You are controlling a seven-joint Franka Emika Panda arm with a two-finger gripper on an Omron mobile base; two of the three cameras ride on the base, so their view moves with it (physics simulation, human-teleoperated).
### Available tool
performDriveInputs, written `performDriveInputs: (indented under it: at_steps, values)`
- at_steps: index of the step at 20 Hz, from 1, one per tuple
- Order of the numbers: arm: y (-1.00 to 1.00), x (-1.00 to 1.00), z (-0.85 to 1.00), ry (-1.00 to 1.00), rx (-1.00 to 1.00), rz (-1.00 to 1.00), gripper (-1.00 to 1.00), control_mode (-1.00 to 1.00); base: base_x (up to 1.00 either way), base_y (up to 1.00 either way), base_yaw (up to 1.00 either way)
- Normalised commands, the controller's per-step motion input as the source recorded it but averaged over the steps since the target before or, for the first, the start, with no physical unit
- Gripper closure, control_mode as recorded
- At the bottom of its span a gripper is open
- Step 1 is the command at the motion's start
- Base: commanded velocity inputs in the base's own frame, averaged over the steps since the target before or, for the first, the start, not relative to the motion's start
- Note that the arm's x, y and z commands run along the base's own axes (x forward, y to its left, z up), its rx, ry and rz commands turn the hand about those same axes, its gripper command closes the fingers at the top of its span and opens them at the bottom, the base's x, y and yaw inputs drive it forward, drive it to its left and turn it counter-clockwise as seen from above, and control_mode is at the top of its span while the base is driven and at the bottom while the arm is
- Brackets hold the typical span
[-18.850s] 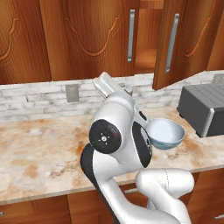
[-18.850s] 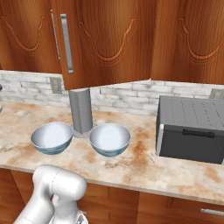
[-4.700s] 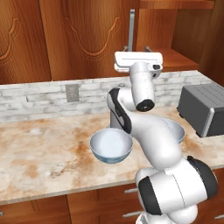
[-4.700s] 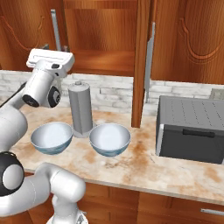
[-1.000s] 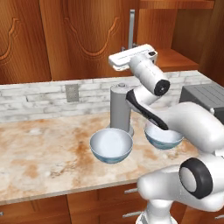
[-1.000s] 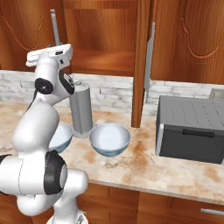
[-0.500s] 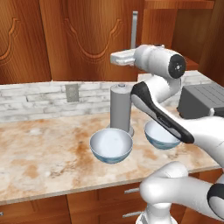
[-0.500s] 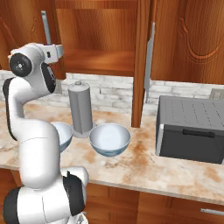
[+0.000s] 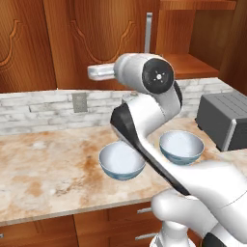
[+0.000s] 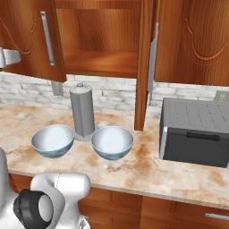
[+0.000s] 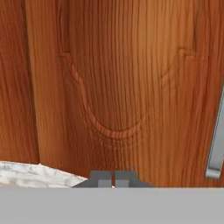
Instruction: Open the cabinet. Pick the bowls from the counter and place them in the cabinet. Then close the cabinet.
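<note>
The cabinet point(image 10: 100, 62) shows its wooden shelf between two doors. Its right door point(image 10: 144, 67) stands edge-on, swung wide. The left door point(image 11: 109, 87) looks slightly ajar, its silver handle point(image 11: 215, 144) at the right of the hand view. My gripper point(image 11: 113, 180) is shut with nothing between its tips, close to that door's carved face. It points left above the counter point(image 9: 43, 169), left of the handle point(image 9: 148, 31). Two bowls point(image 10: 53, 141) point(image 10: 112, 142) sit side by side on the counter, well below the gripper point(image 9: 91, 72).
A grey upright cylinder point(image 10: 82, 112) stands just behind and between the bowls. A dark grey boxy appliance point(image 10: 194, 132) sits on the counter at the right. A wall outlet point(image 9: 77, 102) is on the stone backsplash. Drawers run below the counter edge.
The arm has swung to the left, carrying the hand away from the left door's handle and across the door's face. The jaws have closed. The bowls have not moved.
</note>
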Motion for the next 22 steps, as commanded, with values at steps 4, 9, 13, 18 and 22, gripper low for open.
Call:
performDriveInputs:
  at_steps: [4, 9, 13, 18, 22]
  values:
    - [-0.46, -0.33, 0.64, -0.13, -0.01, -0.12, 1.00, -1.00, 0.00, 0.00, 0.00]
    - [-1.00, -0.45, 0.31, -0.09, 0.00, 0.02, 1.00, -1.00, 0.00, 0.00, 0.00]
    - [-1.00, -0.33, -0.04, -0.02, 0.01, 0.11, 1.00, -1.00, 0.00, 0.00, 0.00]
    - [-0.88, -0.04, -0.04, 0.00, 0.01, 0.18, -1.00, -1.00, 0.00, 0.00, 0.00]
    - [-0.82, 0.00, 0.00, -0.02, 0.04, 0.15, -1.00, -1.00, 0.00, 0.00, 0.00]
